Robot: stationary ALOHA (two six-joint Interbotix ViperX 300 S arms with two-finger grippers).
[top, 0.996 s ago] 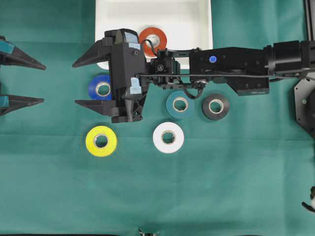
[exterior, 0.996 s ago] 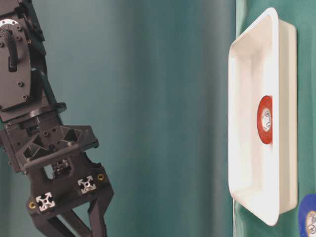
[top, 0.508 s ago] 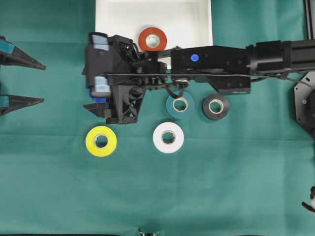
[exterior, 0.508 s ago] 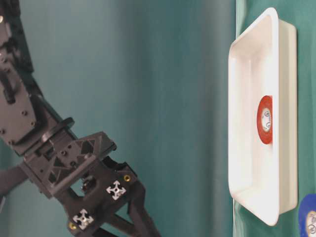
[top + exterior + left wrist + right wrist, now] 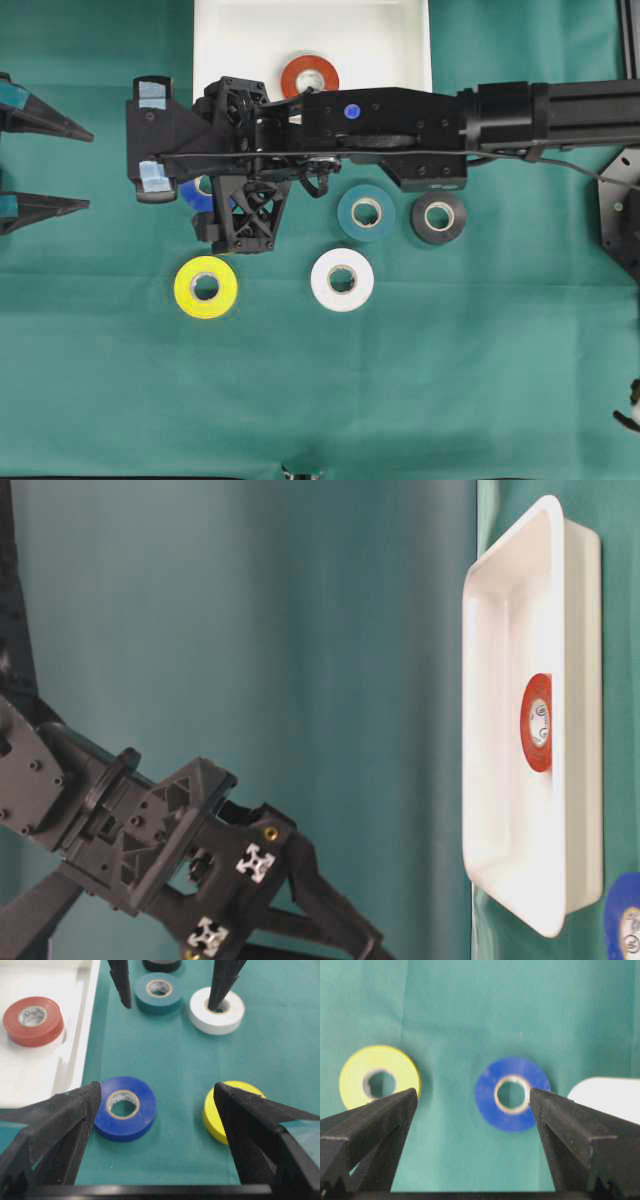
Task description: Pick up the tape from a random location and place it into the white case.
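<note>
The white case [image 5: 400,40] lies at the top of the overhead view with a red tape [image 5: 309,77] inside it. My right gripper [image 5: 222,165] reaches across from the right and hangs pointing down above a blue tape [image 5: 195,194], which its body mostly hides there. In the right wrist view the open fingers frame the cloth, and the blue tape [image 5: 512,1094] sits by the right fingertip, well below it. My left gripper [image 5: 40,165] stands open at the left edge, holding nothing. Its wrist view shows the blue tape [image 5: 142,1115] next to the case rim [image 5: 85,1025].
Yellow tape [image 5: 205,287], white tape [image 5: 342,279], teal tape [image 5: 366,212] and black tape [image 5: 438,217] lie on the green cloth. The right arm [image 5: 480,115] spans the table below the case. The table-level view shows the case [image 5: 500,680] and red tape [image 5: 537,722].
The right gripper has swung from level to pointing down and come lower over the blue tape, still open. The left gripper and all tapes have stayed put.
</note>
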